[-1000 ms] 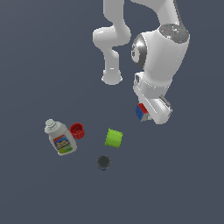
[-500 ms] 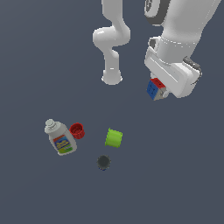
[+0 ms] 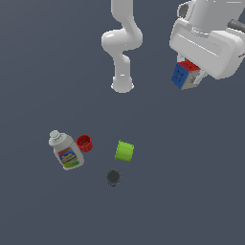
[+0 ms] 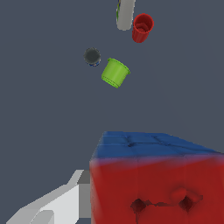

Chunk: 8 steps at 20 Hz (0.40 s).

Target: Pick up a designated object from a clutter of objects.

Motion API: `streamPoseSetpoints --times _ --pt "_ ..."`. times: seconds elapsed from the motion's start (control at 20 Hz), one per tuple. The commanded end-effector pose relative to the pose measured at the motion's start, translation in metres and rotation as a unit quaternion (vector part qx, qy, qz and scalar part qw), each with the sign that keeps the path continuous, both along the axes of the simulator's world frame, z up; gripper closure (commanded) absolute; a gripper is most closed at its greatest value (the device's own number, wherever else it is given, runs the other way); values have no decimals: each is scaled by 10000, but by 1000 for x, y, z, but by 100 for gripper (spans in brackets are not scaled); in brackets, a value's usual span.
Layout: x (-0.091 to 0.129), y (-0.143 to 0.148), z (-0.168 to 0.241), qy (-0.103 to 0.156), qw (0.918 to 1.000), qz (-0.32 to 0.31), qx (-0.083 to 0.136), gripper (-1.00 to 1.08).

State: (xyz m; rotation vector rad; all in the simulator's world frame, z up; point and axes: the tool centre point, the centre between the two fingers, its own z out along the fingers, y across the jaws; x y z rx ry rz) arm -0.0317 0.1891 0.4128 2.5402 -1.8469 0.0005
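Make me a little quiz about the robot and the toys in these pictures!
1. True or false: the gripper holds the puzzle cube up off the floor.
2. Which thing lies next to the white bottle? A) red cap B) dark disc C) green cylinder
3. Fill in: in the exterior view, the dark disc lies just below the ____ cylinder.

Key: 1 true; 2 A; 3 green
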Motion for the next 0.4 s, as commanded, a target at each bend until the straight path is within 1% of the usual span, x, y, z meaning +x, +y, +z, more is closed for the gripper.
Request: streamPoseSetpoints --times 0.0,0.35 --pt "-1 3 12 -2 10000 -2 3 108" --pt "-1 6 22 -2 10000 -2 3 108"
